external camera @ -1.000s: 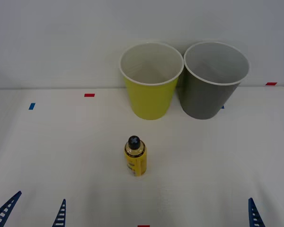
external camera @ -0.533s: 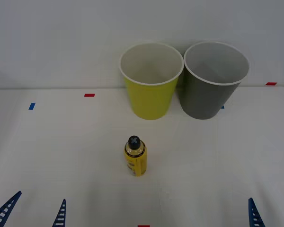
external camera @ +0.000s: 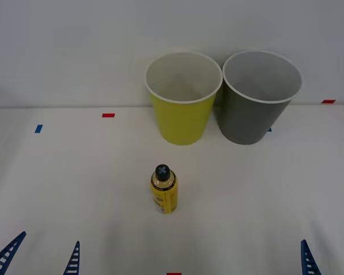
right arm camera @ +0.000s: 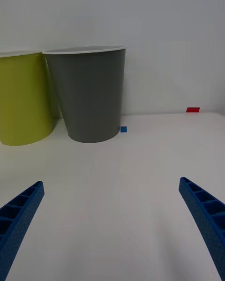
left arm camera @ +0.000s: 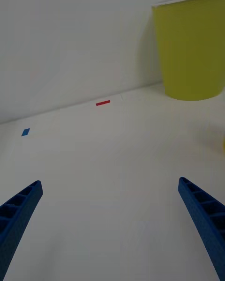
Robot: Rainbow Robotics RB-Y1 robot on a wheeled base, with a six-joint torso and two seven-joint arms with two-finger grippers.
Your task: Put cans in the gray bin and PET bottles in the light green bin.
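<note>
Nothing has moved since the earlier frames: the small clear bottle with black cap and yellow label (external camera: 164,191) stands upright on the white table (external camera: 264,189), well in front of the yellow-green tapered bin (external camera: 183,97) and the dark gray tapered bin (external camera: 259,97), while the left gripper (left arm camera: 112,225) and right gripper (right arm camera: 112,225) hang spread wide near the table's front edge, their wrist views showing the bins' outer walls from the side

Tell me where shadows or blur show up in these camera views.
Front view: even light, a soft shadow behind the light green bin and gray bin, and the PET bottle looks sharp. Left wrist view: a yellow blur at the picture's edge. Right wrist view: faint shadow under the gray bin.
</note>
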